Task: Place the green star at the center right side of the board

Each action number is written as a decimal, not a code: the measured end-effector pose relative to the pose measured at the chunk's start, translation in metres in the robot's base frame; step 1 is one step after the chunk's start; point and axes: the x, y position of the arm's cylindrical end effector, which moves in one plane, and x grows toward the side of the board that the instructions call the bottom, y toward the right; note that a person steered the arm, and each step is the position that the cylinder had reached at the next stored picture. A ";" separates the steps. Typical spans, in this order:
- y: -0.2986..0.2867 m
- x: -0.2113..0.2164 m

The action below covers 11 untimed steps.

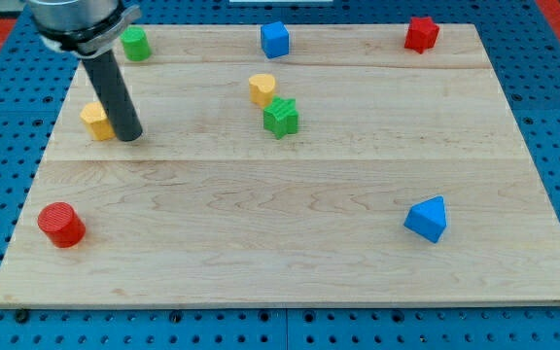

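Observation:
The green star [281, 117] lies on the wooden board [290, 224] a little above the middle, just below and to the right of a yellow heart-shaped block [262, 88]. My tip [129, 134] rests on the board far to the view's left of the star, right next to a yellow block [95, 121] that it partly hides.
A green cylinder [136, 43] stands at the top left, a blue cube [275, 39] at the top middle, a red star-like block [421, 33] at the top right. A red cylinder [61, 225] sits at the bottom left, a blue triangular block [427, 218] at the lower right.

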 end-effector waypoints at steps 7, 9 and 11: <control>0.091 -0.050; 0.188 -0.019; 0.286 -0.026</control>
